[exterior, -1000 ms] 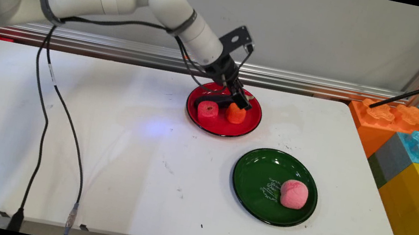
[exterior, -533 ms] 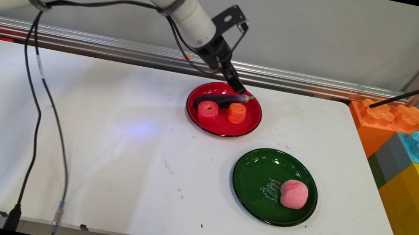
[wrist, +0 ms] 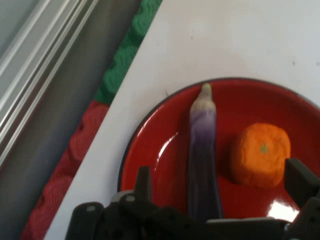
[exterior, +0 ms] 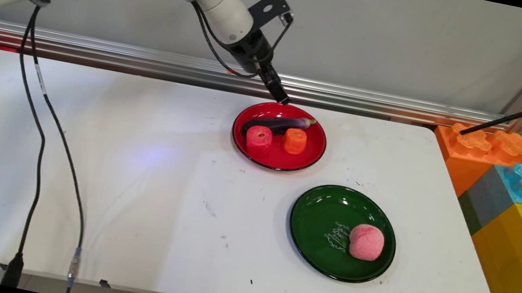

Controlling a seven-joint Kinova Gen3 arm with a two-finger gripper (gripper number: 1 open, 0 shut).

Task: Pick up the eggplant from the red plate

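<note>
Pincer [exterior: 281, 100] hung just above the far rim of the red plate [exterior: 310, 158], clear of everything on it, with the white arm reaching in from the upper left and black cables trailing down to the near edge of the surface [exterior: 125, 187]. In the hand view its two fingers [wrist: 144, 182] stood spread wide apart, one to each side of the purple eggplant [wrist: 204, 155], and held nothing; no part of them touched the eggplant or the plate [wrist: 150, 150].

The red plate sat toward the far edge of the surface, a little right of the middle. On it the eggplant [exterior: 278, 123] lay along the far half, its pale stem end pointing toward the surface's right edge. Just in front of it, on the plate's near half, stood an orange piece [exterior: 294, 141] with a small green mark on top, shown in the hand view [wrist: 261, 154] just beside the eggplant. A red piece [exterior: 259, 137] with a dimple in its top stood to its left, the two near each other but apart.

A green plate [exterior: 318, 216] lay nearer the right edge and closer to the near side, well apart from the pincer. A pink peach [exterior: 366, 242] rested on its right part.
</note>
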